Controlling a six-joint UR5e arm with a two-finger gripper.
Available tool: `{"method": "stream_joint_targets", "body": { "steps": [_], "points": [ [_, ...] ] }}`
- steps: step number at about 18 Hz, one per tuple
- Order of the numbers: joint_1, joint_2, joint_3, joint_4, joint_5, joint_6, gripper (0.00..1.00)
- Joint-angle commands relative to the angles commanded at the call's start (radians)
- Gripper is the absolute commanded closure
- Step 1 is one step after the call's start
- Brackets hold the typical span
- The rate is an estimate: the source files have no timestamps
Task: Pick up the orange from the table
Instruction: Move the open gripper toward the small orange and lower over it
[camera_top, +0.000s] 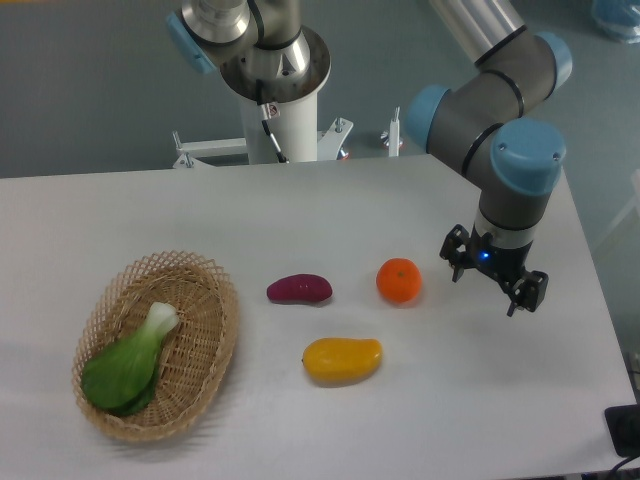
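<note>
Nearest me, a basket (190, 395) holding greens (128, 365) sits far off from the claw (495, 275). Mango (342, 359) and sweet potato (299, 289) lie closer. Orange (399, 281) rests on the worktop (330, 210) just beside the empty, spread-fingered claw.

gripper (497, 280): hangs near the right edge of the table (420, 430), just right of the orange (399, 281), jaws spread, bare table between them.
orange: sits alone, with room above it and behind it toward the far edge.
sweet potato (299, 289): lies left of the orange, with a gap.
mango (342, 360): lies in front of the orange, close but not touching.
basket (215, 345): far off by the left edge, holding a green vegetable (128, 368).
</note>
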Motion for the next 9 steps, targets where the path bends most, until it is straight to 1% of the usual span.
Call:
{"method": "stream_joint_targets", "body": {
  "steps": [1, 2, 6, 9],
  "points": [
    [-0.006, 0.011, -0.014, 0.017, -0.002, -0.003, 0.00],
    [-0.015, 0.015, -0.035, 0.020, -0.003, -0.003, 0.00],
    [-0.012, 0.037, -0.091, 0.026, -0.006, 0.004, 0.00],
    [-0.008, 0.057, -0.120, 0.026, -0.011, 0.008, 0.00]
  ]
}}
